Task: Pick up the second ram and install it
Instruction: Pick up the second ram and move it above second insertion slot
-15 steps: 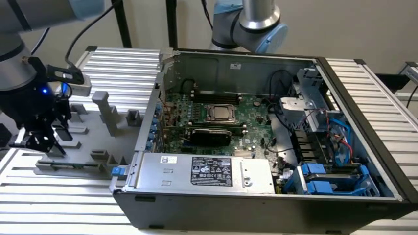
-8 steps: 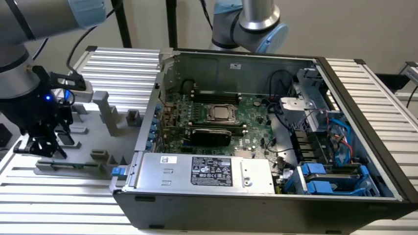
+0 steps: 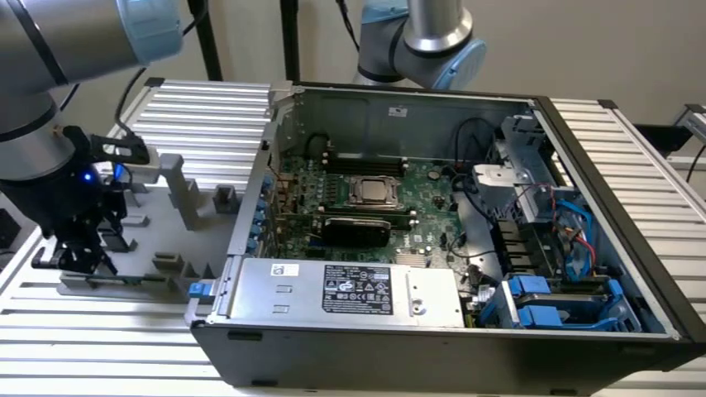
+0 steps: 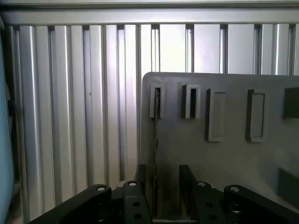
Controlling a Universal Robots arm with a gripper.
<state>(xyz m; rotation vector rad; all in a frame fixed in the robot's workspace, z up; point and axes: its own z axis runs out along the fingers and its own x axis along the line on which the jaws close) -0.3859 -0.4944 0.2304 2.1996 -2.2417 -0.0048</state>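
While I hang over the grey holder tray [image 3: 165,236] at the exterior view's left, my gripper [image 3: 83,256] has its fingers [image 4: 141,186] partly open and grips nothing. The second ram [image 4: 157,102] stands on edge in a tray slot and runs between those fingers, just beside one; whether they touch, I cannot tell. At the exterior view's right sits the open computer case [image 3: 386,364], its motherboard [image 3: 425,194] exposed.

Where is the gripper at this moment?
In the exterior view the gripper, jaws open, is at the exterior view's left, low over the near edge of the grey holder tray, beside the open computer case and outside it.
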